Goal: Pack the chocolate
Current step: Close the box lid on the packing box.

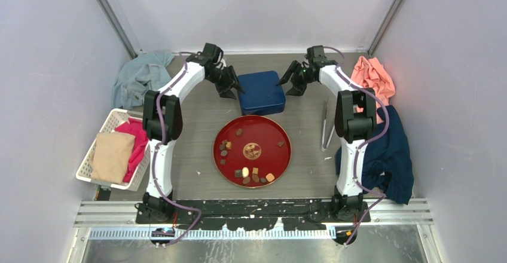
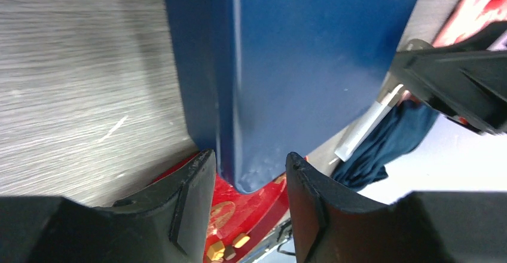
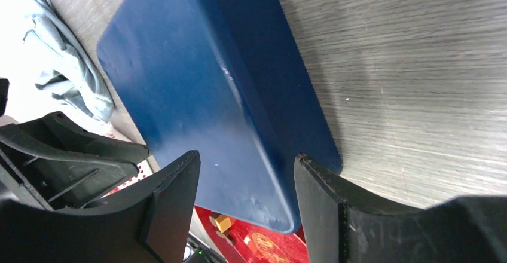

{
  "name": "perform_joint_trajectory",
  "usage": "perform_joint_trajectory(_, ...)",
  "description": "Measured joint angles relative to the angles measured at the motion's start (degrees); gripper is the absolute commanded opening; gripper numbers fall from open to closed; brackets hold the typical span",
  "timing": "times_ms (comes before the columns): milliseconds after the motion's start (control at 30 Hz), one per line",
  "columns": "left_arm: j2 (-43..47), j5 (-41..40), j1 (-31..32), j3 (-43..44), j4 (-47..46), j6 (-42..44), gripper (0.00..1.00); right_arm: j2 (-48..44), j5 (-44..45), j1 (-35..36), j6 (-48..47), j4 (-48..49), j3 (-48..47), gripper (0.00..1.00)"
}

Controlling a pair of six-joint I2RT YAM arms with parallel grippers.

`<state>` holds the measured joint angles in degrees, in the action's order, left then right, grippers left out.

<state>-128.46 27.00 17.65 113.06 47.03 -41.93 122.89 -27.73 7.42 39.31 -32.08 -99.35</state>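
Found left gripper (image 2: 248,155) and right gripper (image 3: 246,157) spread astride blue box (image 1: 261,91), contact unclear; saw red plate (image 2: 251,209) and chocolate (image 2: 242,240) in plain view in front of it.

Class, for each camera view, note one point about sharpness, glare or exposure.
Top external: evenly lit, sharp. Left wrist: a glare line runs down the blue box. Right wrist: pale sheen on the box; upper-left corner washed out white.
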Motion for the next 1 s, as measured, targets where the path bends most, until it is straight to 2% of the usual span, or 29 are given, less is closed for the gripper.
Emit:
perform_joint_trajectory(167,-0.46,3.41,0.52,-0.81,-2.71,-1.99,0.4,2.51,-4.17,0.07,1.66,1.18,0.7,0.6)
perform_joint_trajectory(267,-0.72,4.26,0.46,-0.98,-2.82,-2.73,0.4,2.86,-5.49,-0.13,2.12,2.12,1.03,0.56)
perform_joint_trajectory(533,-0.85,4.72,0.22,-0.98,-3.15,-2.49,0.52,2.38,-8.28,-1.07,6.34,8.9,5.62,0.47)
perform_joint_trajectory(700,-0.87,4.52,0.2,-0.98,-2.25,-1.42,0.53,0.33,-10.82,-1.7,11.78,15.63,10.4,0.46)
perform_joint_trajectory(1000,-0.87,4.07,-0.33,-1.66,-1.38,-0.5,0.44,-2.75,-13.55,-2.03,17.0,23.37,15.06,0.44)
